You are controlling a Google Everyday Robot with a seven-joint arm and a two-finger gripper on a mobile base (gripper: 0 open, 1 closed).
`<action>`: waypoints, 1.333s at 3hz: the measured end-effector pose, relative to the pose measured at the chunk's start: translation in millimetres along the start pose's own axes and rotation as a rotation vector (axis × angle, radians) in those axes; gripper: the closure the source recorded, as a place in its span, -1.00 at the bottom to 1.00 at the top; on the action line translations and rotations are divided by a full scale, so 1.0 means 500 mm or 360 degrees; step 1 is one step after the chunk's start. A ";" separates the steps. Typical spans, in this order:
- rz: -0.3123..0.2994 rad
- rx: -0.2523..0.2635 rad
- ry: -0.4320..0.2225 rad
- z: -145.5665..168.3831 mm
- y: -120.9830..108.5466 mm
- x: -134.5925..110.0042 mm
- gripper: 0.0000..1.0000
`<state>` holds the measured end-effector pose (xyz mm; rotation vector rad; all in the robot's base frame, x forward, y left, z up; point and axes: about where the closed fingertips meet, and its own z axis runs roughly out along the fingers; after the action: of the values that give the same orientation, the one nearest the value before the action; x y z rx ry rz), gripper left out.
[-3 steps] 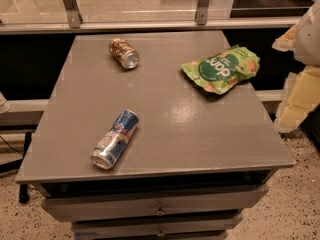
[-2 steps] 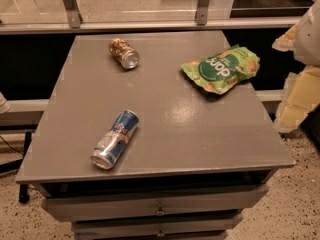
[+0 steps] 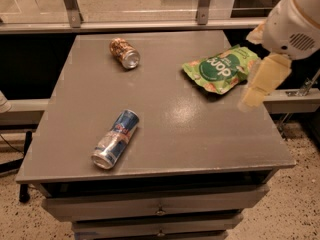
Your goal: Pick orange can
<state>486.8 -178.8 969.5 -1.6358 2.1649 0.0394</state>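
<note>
The orange can lies on its side at the back of the grey table, silver top facing front right. My gripper hangs from the white arm at the right, over the table's right edge, just right of a green snack bag. It is far from the orange can and holds nothing that I can see.
A blue-and-silver can lies on its side at the front left. A green snack bag lies at the back right, next to the gripper. A rail with metal posts runs behind the table. Drawers sit below the top.
The arm and gripper have moved left, from beyond the table's right edge to over it beside the green bag. The cans and bag have not moved.
</note>
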 end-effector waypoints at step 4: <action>0.0494 0.0149 -0.0626 0.187 -0.193 -0.306 -1.00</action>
<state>638.6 -43.0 959.7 -1.1167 2.0512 0.3187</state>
